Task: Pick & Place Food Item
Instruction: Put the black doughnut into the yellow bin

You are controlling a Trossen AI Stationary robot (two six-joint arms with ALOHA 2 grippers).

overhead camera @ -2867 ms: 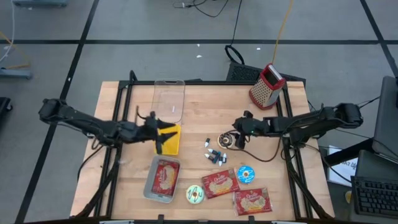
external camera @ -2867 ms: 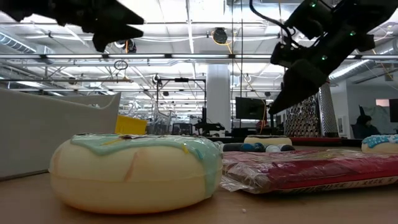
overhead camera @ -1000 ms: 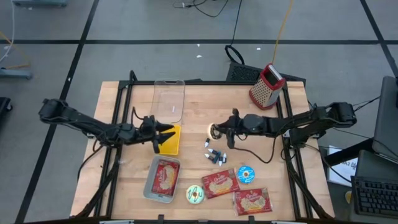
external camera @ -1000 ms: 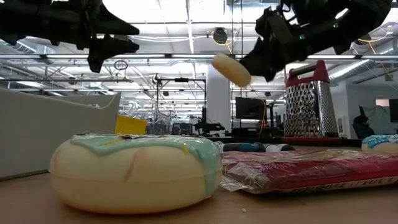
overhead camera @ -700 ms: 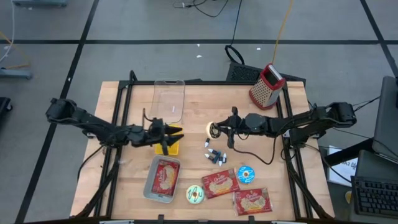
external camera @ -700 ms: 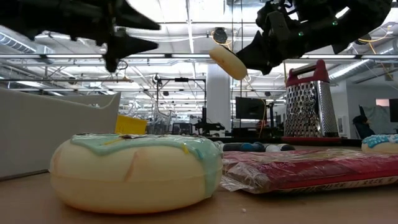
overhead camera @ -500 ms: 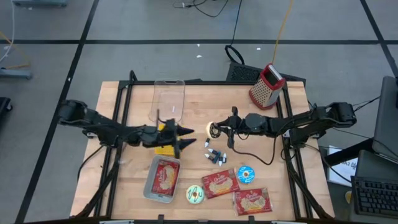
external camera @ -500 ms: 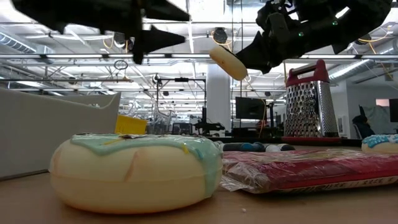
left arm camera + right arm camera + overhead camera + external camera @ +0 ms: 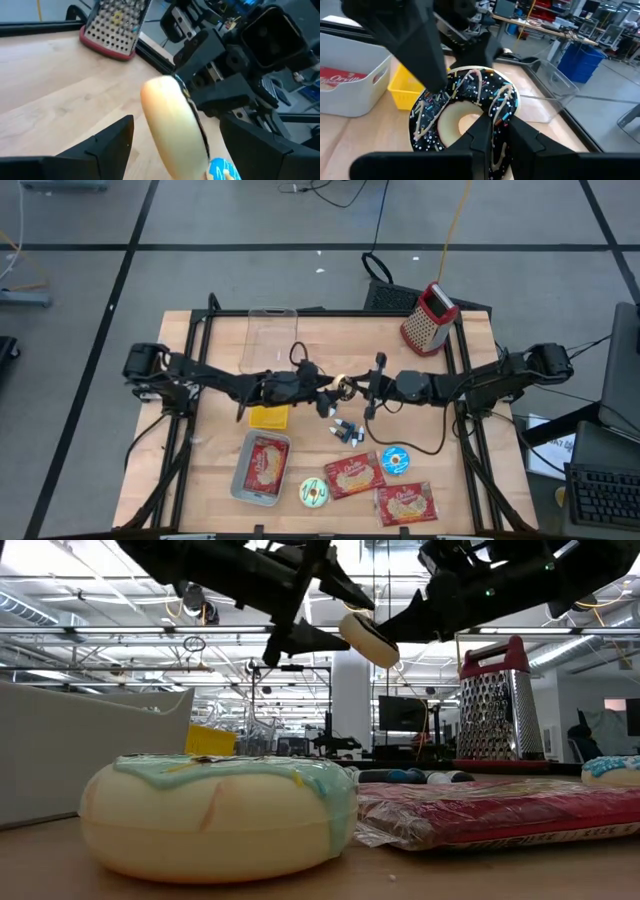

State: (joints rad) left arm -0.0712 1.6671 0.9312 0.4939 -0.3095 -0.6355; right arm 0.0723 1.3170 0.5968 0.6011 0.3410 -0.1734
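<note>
A doughnut with dark sprinkled icing and a pale underside hangs above the table's middle, my right gripper shut on it. My left gripper reaches in from the left and is open. In the left wrist view its two fingers stand on either side of the doughnut with a gap on each side. A yellow basket sits on the table below the left arm. My right gripper pinches the doughnut's ring between its two fingers, one finger at the hole and the other outside the rim. The fingers come nearly level from the table's right. The doughnut stands on edge, tilted, lifted clear of the table.
A clear container lies at the far side, a metal grater at the far right. Near the front lie a white tray with a red packet, two more red packets, two iced doughnuts and small bottles.
My left gripper has swung from above the yellow basket toward the table's right, up to the held doughnut, and has opened wider. My right gripper has closed on the doughnut and lifted it off the table.
</note>
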